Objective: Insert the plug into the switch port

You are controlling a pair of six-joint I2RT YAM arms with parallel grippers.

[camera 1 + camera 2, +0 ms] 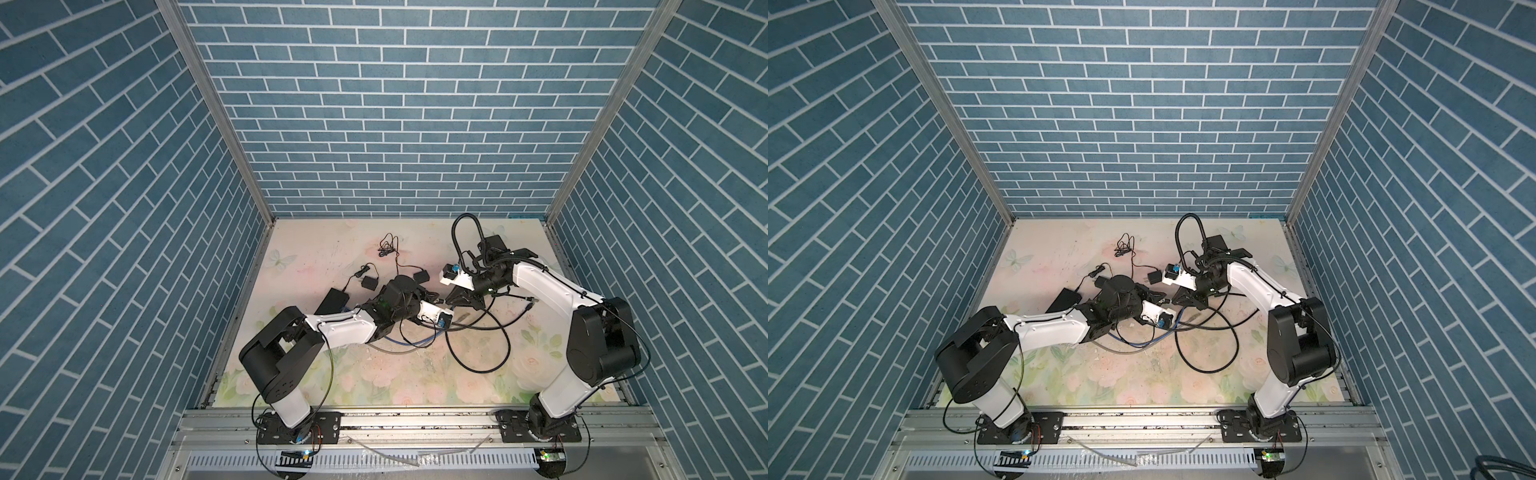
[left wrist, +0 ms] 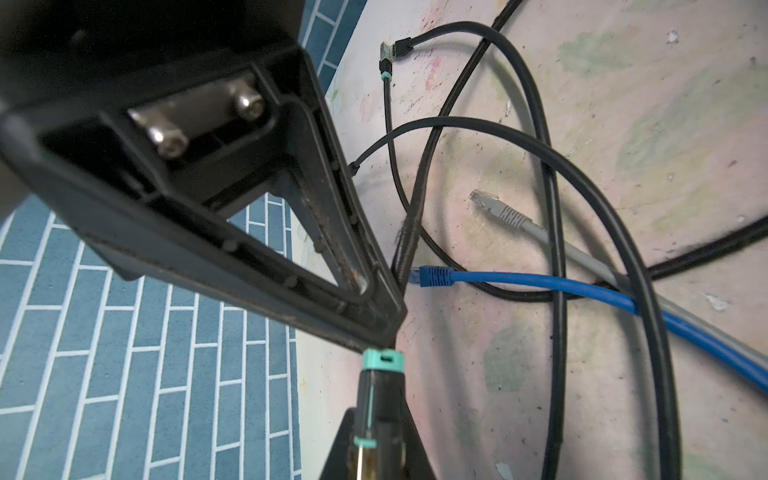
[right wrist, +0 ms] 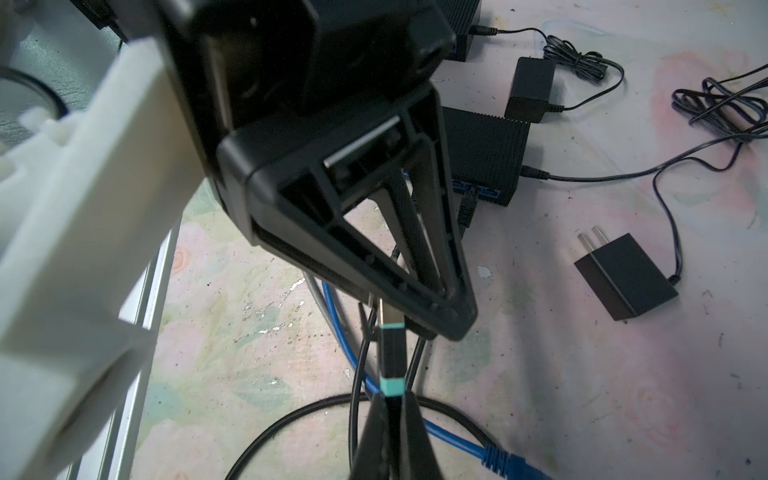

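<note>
- The black network plug with teal bands (image 3: 391, 357) is held above the floral bench (image 3: 561, 395), mid-bench, between both tools.
- The right tool (image 3: 390, 401) is clenched on the plug's cable end.
- The plug's metal tip is grasped by the left tool (image 3: 399, 316).
- The black ribbed switch box (image 3: 486, 153) lies on the bench left of the plug, apart from it; a black connector (image 3: 466, 208) is seated in its blue port face.

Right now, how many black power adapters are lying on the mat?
2. The pronged adapter lies apart on the mat; the second adapter sits beside the switch. The arms could hide more.
</note>
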